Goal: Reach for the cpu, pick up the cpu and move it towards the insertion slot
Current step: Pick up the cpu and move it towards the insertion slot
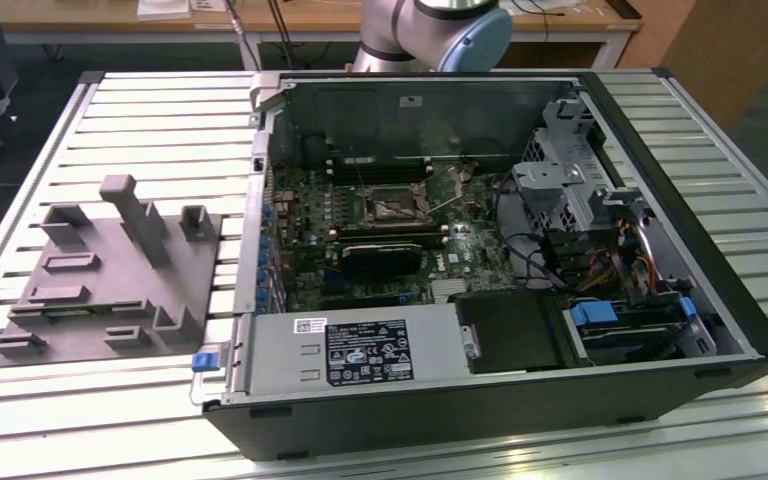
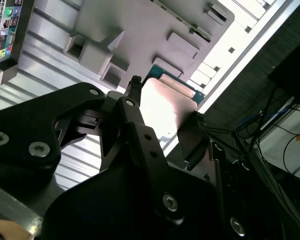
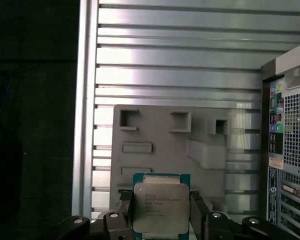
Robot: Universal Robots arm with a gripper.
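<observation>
The cpu [image 3: 161,212] is a flat square chip with a silvery-grey metal top and a green rim. My gripper [image 3: 160,196] is shut on it, one black finger [image 3: 125,209] against each side. It hangs high above the grey plastic fixture [image 3: 170,150] on the slatted table. In the second wrist view the cpu [image 2: 172,102] glares pale between the same fingers [image 2: 131,102]. The insertion slot [image 1: 391,206], a square socket with a shiny metal frame, lies on the motherboard inside the open computer case [image 1: 651,170] in the exterior view.
The arm's base joint [image 1: 438,30] stands behind the case. The grey fixture [image 1: 104,280] with upright blocks sits to the exterior view's left of the case. A black card [image 1: 381,258], a power supply [image 1: 351,352] and drive bays [image 1: 624,320] crowd the case. The case's rear port panel [image 3: 285,145] is beside the fixture.
</observation>
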